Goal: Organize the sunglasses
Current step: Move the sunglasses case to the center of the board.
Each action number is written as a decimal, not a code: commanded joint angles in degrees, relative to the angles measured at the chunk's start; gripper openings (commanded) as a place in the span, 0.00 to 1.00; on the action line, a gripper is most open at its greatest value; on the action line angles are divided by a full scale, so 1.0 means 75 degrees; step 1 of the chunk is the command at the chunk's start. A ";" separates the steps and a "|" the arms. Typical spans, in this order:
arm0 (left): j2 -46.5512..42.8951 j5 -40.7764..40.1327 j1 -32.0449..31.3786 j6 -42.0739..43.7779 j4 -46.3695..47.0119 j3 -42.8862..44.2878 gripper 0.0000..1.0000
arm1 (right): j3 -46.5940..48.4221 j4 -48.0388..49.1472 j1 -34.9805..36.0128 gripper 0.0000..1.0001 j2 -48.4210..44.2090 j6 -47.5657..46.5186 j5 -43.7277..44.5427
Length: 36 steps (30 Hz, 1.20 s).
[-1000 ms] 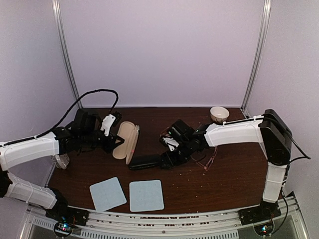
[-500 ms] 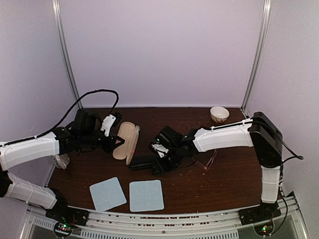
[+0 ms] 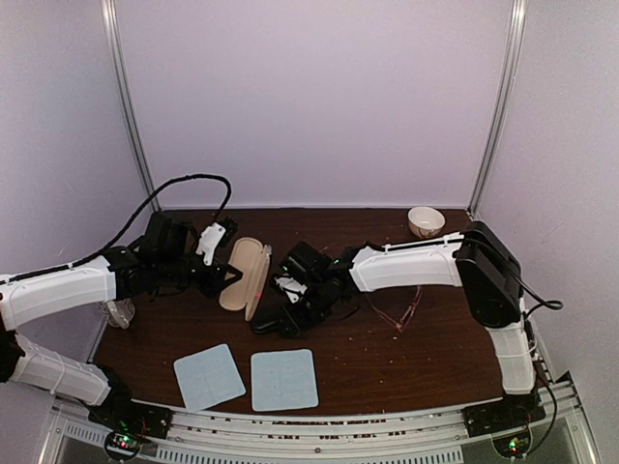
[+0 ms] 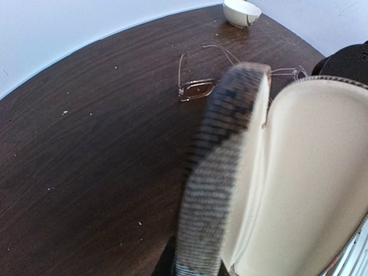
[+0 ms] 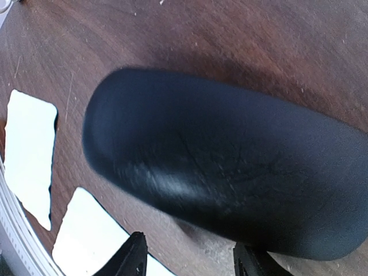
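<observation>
One pair of copper wire-framed sunglasses (image 3: 402, 311) lies open on the table on the near side of my right forearm. The left wrist view shows a pair of sunglasses (image 4: 195, 89) and part of a second pair (image 4: 286, 72) behind the case. My left gripper (image 3: 221, 275) is shut on the lid (image 4: 221, 172) of the open brown case (image 3: 242, 273), whose cream inside faces up. My right gripper (image 3: 290, 302) is open, low over the closed black oblong case (image 3: 273, 317), which fills its wrist view (image 5: 230, 167) just ahead of the fingertips (image 5: 133, 253).
Two pale blue cloths (image 3: 208, 375) (image 3: 283, 379) lie near the front edge. A white bowl (image 3: 426, 221) stands at the back right. A clear object (image 3: 118, 311) sits at the left edge under my left arm.
My right gripper has moved left along the black case, from its right end towards its middle. The case has shifted only slightly. The left arm and open case have stayed still.
</observation>
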 commanded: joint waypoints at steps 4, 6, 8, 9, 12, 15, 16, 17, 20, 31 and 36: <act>0.0061 0.0088 0.0008 -0.0059 0.0415 0.0168 0.00 | 0.1067 -0.0319 0.0043 0.52 0.0599 -0.0277 0.0512; 0.0082 0.0093 0.0014 -0.0051 0.0415 0.0178 0.00 | 0.1381 -0.0348 0.0040 0.52 0.0772 -0.0347 0.0562; 0.0085 0.0089 0.0014 -0.0051 0.0418 0.0170 0.00 | 0.1692 -0.0347 0.0018 0.52 0.0938 -0.0411 0.0619; 0.0096 0.0081 0.0014 -0.0050 0.0418 0.0168 0.00 | 0.1851 -0.0357 -0.0009 0.52 0.1023 -0.0444 0.0638; 0.0097 0.0070 0.0014 -0.0050 0.0420 0.0157 0.00 | 0.2319 -0.0380 -0.0091 0.52 0.1320 -0.0521 0.0642; 0.0109 0.0066 0.0014 -0.0050 0.0435 0.0145 0.00 | 0.2869 -0.0447 -0.0173 0.52 0.1621 -0.0629 0.0623; 0.0109 0.0055 0.0011 -0.0062 0.0444 0.0135 0.00 | 0.3061 -0.0459 -0.0191 0.52 0.1735 -0.0663 0.0591; 0.0100 0.0054 0.0008 -0.0067 0.0449 0.0133 0.00 | 0.3255 -0.0467 -0.0217 0.52 0.1855 -0.0684 0.0568; 0.0109 0.0033 0.0013 -0.0073 0.0450 0.0121 0.00 | 0.3846 -0.0420 -0.0299 0.51 0.2183 -0.0722 0.0444; 0.0153 -0.0040 0.0013 -0.0053 0.0162 0.0262 0.00 | 0.2855 0.0479 -0.0466 0.51 0.1292 -0.0854 -0.0065; 0.0386 -0.0031 0.0003 -0.0010 0.0062 0.0457 0.00 | 0.2024 0.0827 -0.0588 0.51 0.0386 -0.0809 -0.0166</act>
